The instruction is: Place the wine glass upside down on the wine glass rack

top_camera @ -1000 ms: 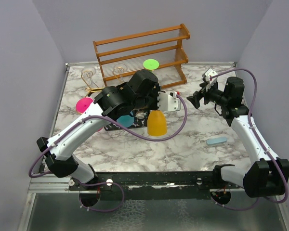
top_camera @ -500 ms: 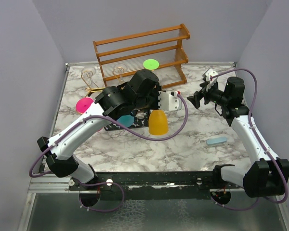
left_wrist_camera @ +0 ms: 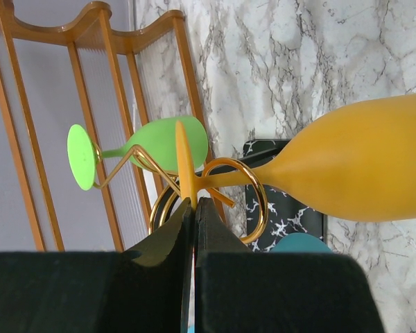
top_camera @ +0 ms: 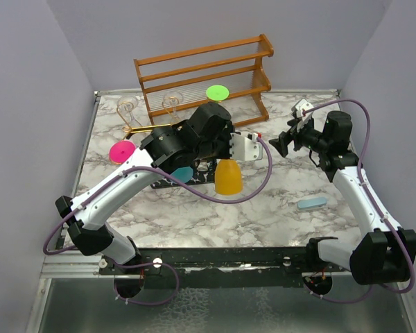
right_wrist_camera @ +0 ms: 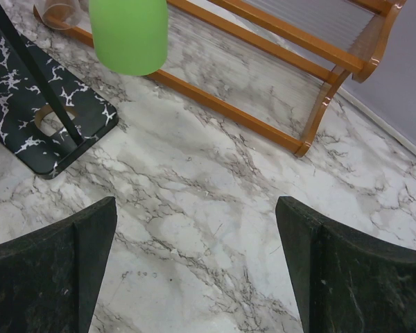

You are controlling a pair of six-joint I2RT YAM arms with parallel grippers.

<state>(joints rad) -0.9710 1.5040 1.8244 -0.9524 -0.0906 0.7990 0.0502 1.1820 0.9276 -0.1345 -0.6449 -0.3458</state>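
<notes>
Glass (left_wrist_camera: pixel 360 166) bowl-down, hanging just ahead of left gripper (left_wrist_camera: pixel 195 208). Gripper pressed together, pinching rim of glass foot. Stem crosses rack (left_wrist_camera: pixel 284 225) gold loop right past fingertips; can't tell if it's seated. Green glass (left_wrist_camera: pixel 170 142) hung further out. Right gripper (right_wrist_camera: pixel 196 229) spread wide, empty, over counter (right_wrist_camera: pixel 215 180) near shelf (right_wrist_camera: pixel 327 105). Step: open left gripper now to let go, keep bowl off green glass.

Rack (top_camera: pixel 140 129) mostly hidden under L arm (top_camera: pixel 125 184); orange glass (left_wrist_camera: pixel 360 170) bowl cropped.
</notes>
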